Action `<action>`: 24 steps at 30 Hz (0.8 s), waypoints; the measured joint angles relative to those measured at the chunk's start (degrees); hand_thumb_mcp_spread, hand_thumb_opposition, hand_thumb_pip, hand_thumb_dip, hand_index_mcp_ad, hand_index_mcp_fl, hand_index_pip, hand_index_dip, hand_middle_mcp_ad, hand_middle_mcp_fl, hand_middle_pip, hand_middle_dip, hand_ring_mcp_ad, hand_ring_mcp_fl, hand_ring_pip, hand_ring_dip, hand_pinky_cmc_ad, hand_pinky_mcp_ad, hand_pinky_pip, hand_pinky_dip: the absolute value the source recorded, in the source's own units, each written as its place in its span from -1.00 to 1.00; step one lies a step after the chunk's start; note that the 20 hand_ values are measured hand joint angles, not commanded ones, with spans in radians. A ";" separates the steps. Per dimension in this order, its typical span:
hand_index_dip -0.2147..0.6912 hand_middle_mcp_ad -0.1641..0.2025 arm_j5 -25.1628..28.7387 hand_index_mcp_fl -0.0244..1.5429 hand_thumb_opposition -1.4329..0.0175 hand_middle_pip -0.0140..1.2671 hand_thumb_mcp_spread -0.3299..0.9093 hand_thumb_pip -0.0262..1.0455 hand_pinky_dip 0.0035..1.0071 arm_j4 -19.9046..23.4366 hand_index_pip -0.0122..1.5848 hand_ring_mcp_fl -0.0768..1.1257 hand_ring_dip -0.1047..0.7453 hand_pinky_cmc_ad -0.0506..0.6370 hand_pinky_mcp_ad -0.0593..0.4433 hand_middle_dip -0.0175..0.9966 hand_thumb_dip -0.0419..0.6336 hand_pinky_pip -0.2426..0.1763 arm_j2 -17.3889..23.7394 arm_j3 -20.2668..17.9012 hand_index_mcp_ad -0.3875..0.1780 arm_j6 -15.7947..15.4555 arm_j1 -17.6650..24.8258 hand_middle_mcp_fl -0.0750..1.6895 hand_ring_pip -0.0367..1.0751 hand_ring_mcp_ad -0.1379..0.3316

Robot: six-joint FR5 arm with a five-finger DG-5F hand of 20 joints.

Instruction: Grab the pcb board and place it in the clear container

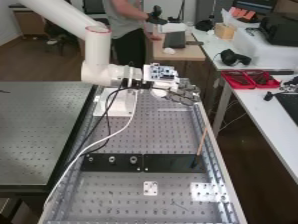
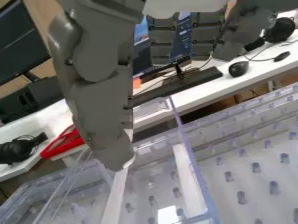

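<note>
The hand (image 1: 181, 94) stands over the far right part of the bench in the high view, its fingers extended to the right. In the wrist view the hand (image 2: 100, 85) is open, with nothing visible between its fingers. Transparent walls of the clear container (image 2: 183, 145) rise near the long finger's tip; I cannot tell whether they touch. A small white square plate with dark marks (image 1: 150, 188) lies flat near the bench's near end, well away from the hand. Whether it is the pcb board, I cannot tell.
Black plates (image 1: 176, 163) cross the perforated bench (image 1: 113, 192), and a thin brown stick with a dark end (image 1: 201, 145) leans at its right rail. A white cable (image 1: 100, 143) loops down the left side. Red trays (image 1: 241, 80) stand on the right table.
</note>
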 joint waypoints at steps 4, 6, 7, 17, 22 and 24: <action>0.13 0.23 -0.69 -0.58 -0.25 -0.76 0.51 -0.43 -0.65 -3.05 -0.32 -0.85 -0.77 -0.19 -0.13 -0.72 -0.20 -0.28 -0.45 1.48 -0.30 0.12 0.00 -0.92 -0.79 0.43; 0.19 0.23 -0.90 -0.66 -0.22 -0.77 0.49 -0.43 -0.65 -3.88 -0.48 -0.86 -0.77 -0.19 -0.13 -0.72 -0.21 -0.28 -0.47 1.79 -0.23 0.36 -0.02 -0.92 -0.80 0.43; 0.22 0.23 -0.92 -0.70 -0.21 -0.77 0.47 -0.43 -0.65 -3.99 -0.57 -0.86 -0.77 -0.19 -0.13 -0.72 -0.25 -0.28 -0.43 1.75 -0.17 0.42 -0.05 -0.92 -0.80 0.44; 0.43 0.21 0.40 -0.88 -0.11 -0.78 0.42 -0.44 -0.65 -2.11 -0.82 -0.87 -0.77 -0.19 -0.13 -0.72 -0.34 -0.30 1.42 -0.70 -0.12 0.94 -0.75 -0.92 -0.80 0.44; 0.46 0.21 0.91 -0.88 -0.09 -0.80 0.41 -0.44 -0.65 -0.93 -0.83 -0.87 -0.77 -0.19 -0.13 -0.72 -0.34 -0.30 2.45 -1.77 -0.12 0.54 -0.74 -0.93 -0.80 0.44; 0.45 0.21 1.13 -0.88 -0.09 -0.80 0.41 -0.44 -0.65 -0.02 -0.84 -0.87 -0.77 -0.19 -0.13 -0.72 -0.34 -0.30 3.22 -2.68 -0.12 0.27 -0.63 -0.93 -0.80 0.43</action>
